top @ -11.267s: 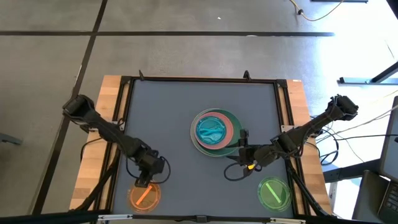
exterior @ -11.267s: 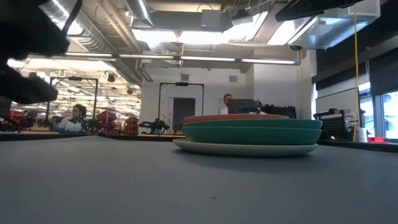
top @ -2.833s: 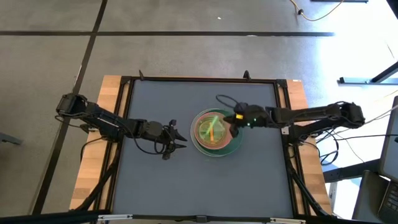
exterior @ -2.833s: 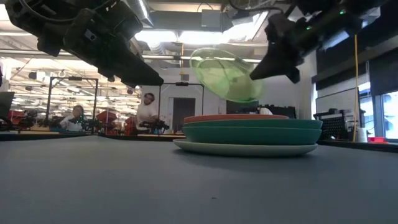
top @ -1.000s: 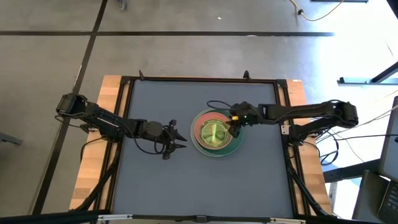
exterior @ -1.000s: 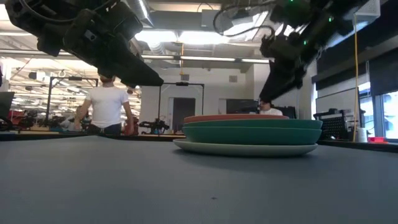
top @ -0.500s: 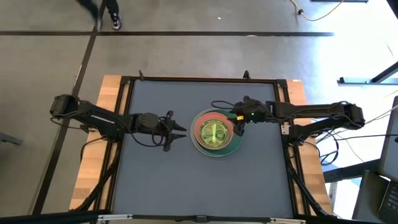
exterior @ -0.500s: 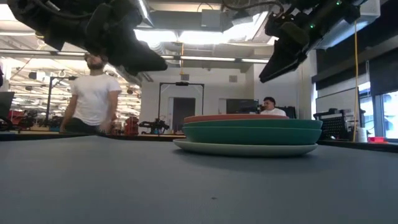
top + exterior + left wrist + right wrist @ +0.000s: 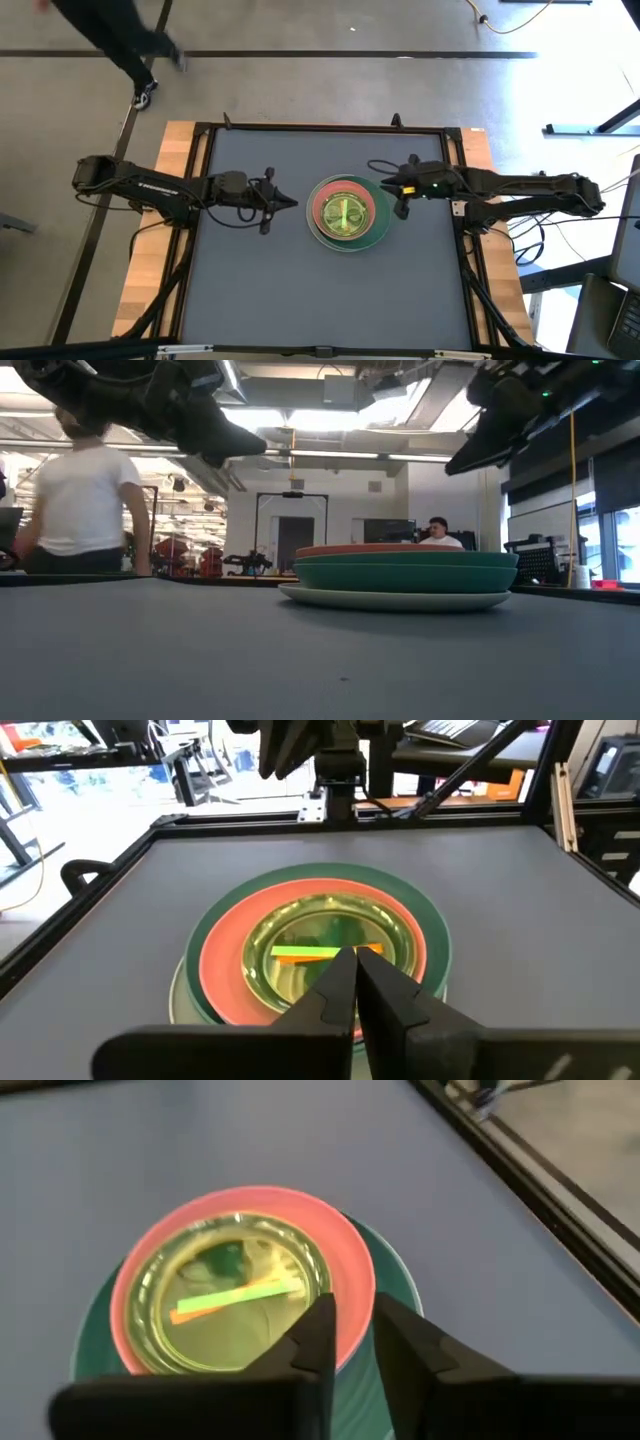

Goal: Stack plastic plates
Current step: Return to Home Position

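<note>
While both arms hang above the grey table point(image 9: 260, 290), the stack of plastic plates point(image 9: 346, 214) sits between the two claws. The left gripper point(image 9: 290, 204), fingers pressed together at the tips, is near the stack's one side. The right gripper point(image 9: 399, 207), with a narrow gap between its fingers, is just beside the opposite rim and holds nothing. Topmost is the lime green plate point(image 9: 330, 945) (an orange strip shows through it). It sits inside the pink plate point(image 9: 345, 1270), which rests on the large green plate point(image 9: 405, 573), with the cream-white plate point(image 9: 395, 599) at the bottom. Each wrist view has its own fingers covering part of the stack's near rim. From table height the green plate's wall hides the lime green plate. Beyond the table, a person in a white shirt point(image 9: 85, 500) stands, and another person point(image 9: 437, 532) sits behind the stack.
</note>
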Controlling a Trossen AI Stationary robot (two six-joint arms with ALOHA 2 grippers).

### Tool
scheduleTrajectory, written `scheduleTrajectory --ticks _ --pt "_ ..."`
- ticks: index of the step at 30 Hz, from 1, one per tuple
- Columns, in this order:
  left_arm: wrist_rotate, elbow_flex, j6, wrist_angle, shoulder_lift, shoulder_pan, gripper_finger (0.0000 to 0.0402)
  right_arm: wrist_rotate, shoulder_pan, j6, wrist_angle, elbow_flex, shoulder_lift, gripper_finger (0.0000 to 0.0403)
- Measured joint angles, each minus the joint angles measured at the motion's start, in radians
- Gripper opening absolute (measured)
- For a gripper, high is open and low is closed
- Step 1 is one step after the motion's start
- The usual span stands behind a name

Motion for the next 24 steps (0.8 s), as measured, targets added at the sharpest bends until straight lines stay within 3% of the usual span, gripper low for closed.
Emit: scheduleTrajectory --ticks 10,17,24 --pt "0.025 -0.017 0.001 0.019 0.0 0.0 0.0001 0.0 0.0 0.035 0.098 -0.17 -0.271 0.0003" --pt "0.022 -0.18 -0.052 0.225 -0.038 0.012 0.0001 0.001 -0.001 0.065 0.103 -0.279 -0.463 0.0002" --pt "0.022 -0.328 -0.108 0.285 -0.179 0.057 0.0 0.001 -0.001 0.091 0.139 -0.368 -0.604 0.0001"
